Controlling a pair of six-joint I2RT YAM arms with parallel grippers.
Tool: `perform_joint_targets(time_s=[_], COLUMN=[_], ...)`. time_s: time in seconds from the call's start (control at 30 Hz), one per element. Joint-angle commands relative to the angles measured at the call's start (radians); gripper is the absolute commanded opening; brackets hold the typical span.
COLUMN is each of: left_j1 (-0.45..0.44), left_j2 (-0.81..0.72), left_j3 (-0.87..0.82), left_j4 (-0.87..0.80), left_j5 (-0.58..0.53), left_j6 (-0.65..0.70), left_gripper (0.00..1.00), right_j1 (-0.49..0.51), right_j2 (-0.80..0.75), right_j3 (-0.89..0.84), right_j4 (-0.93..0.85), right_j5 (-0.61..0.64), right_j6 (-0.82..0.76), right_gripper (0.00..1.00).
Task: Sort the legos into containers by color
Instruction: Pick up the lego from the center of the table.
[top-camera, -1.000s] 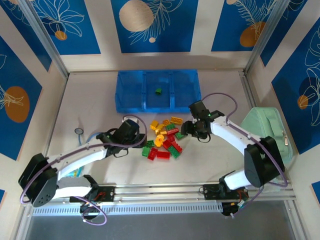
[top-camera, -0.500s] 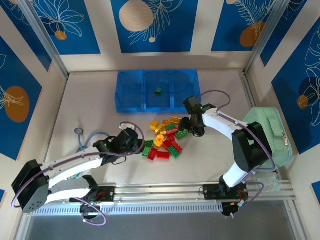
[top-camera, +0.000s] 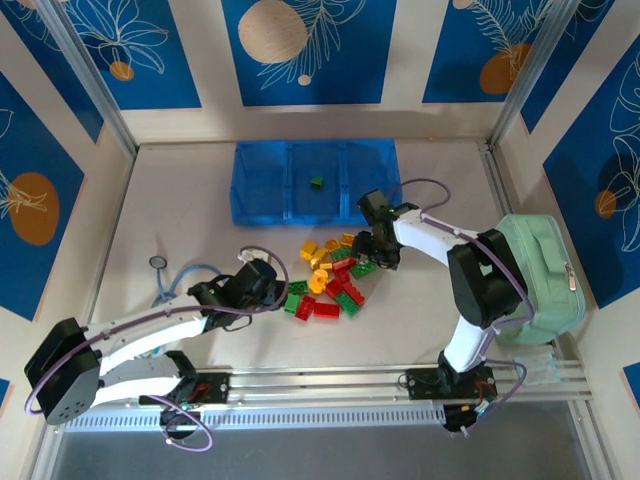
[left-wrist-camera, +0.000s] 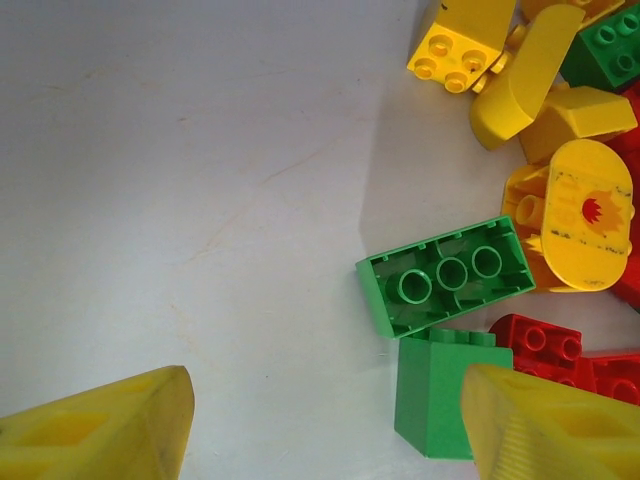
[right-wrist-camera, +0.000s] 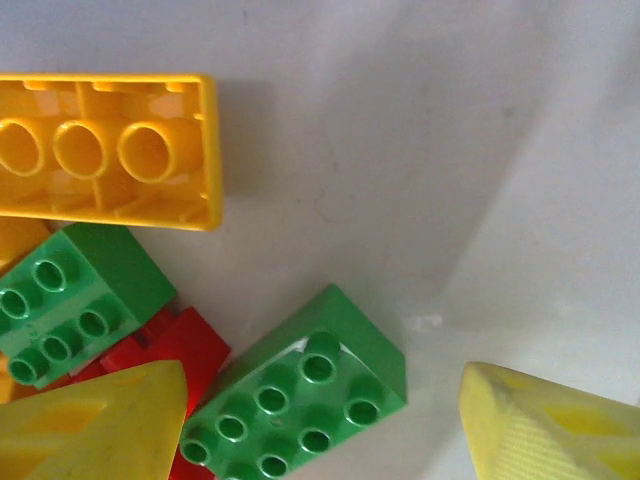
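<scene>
The legos (top-camera: 330, 275) lie in a loose red, green and yellow pile at the table's middle. One small green lego (top-camera: 316, 183) sits in the middle compartment of the blue tray, whose containers (top-camera: 262, 180) stand behind the pile. My left gripper (top-camera: 280, 289) is open at the pile's left edge. A green block (left-wrist-camera: 445, 395) lies just inside its right finger (left-wrist-camera: 550, 430), and an upturned green brick (left-wrist-camera: 445, 275) lies beyond. My right gripper (top-camera: 369, 251) is open at the pile's right edge, and a studded green brick (right-wrist-camera: 300, 400) lies between its fingers (right-wrist-camera: 90, 420), ungripped.
A mint-green zippered case (top-camera: 535, 270) lies at the right, close to the right arm. A small round metal piece on a blue cord (top-camera: 172, 270) lies left of the left arm. In the right wrist view an upturned yellow brick (right-wrist-camera: 105, 150) and another green brick (right-wrist-camera: 70, 300) crowd the left side.
My right gripper has swung left from beside the pile onto its right edge. My left gripper has drawn back slightly toward the near edge and stayed open.
</scene>
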Motion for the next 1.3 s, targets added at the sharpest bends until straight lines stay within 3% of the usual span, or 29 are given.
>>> perform_joint_targets(time_s=[0.0,0.47,0.77,1.07,1.27], left_j1=[-0.008,-0.008,-0.008,-0.008,-0.008], left_j2=[0.0,0.026,0.028,-0.003,-0.06], left_j3=[0.005,-0.018,-0.029,-0.042,-0.08], left_j4=[-0.001,0.039,0.051,0.034,0.069], left_j5=[-0.022,-0.014,-0.025,-0.053,-0.06], left_j6=[-0.007,-0.01,-0.008,-0.007,0.014], left_gripper=[0.7,0.7,0.68,0.66,0.66], right_j1=[0.016,0.027,0.097,0.126,0.168], right_j2=[0.038,-0.044,-0.007,-0.004,-0.055], right_j3=[0.025,-0.123,-0.075,-0.052,0.095], right_j4=[0.0,0.016,-0.002,-0.053,-0.17], right_j5=[-0.014,0.053,0.022,0.084,0.176], right_j6=[0.019,0.09,0.117,0.134,0.088], right_gripper=[0.73,0.64,0.61,0.3,0.28])
